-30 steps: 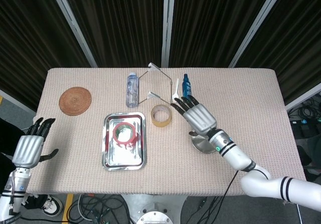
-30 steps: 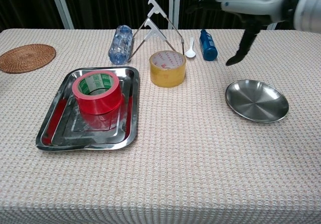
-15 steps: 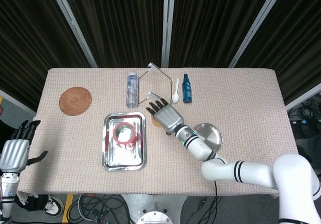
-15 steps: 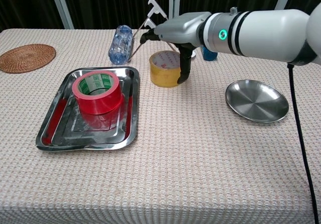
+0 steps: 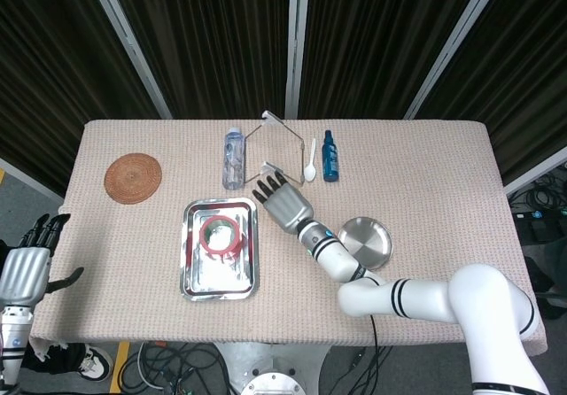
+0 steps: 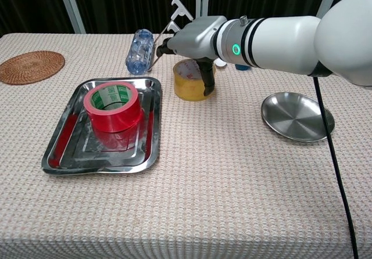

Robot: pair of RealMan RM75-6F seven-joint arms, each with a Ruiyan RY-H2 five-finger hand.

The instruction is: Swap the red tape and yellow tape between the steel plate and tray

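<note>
My right arm has swung in from over the far right of the beige woven worktop (image 6: pixel 232 195) to its middle, so my right robot hand (image 5: pixel 283 205), which a second ago hung spread in the air above the round steel plate (image 6: pixel 297 116), now sits on top of the yellow roll of tape (image 6: pixel 192 85). That roll stands on the bare cloth between the rectangular steel tray (image 6: pixel 64 148) on the left and the plate on the right, in neither of them. My thumb reaches down the roll's near right side in the chest view and the other fingers lie over its far edge, but I cannot tell whether they have closed on it or only rest there. The red roll of tape (image 6: pixel 112 106) has not moved: it stands in the far half of the tray. The plate holds nothing. So I judge the swap barely half begun, with this reach being the step that gets the yellow roll into the tray. My left robot hand (image 5: pixel 29 269) has slid a little further off the worktop's left edge, fingers apart, holding nothing.
</note>
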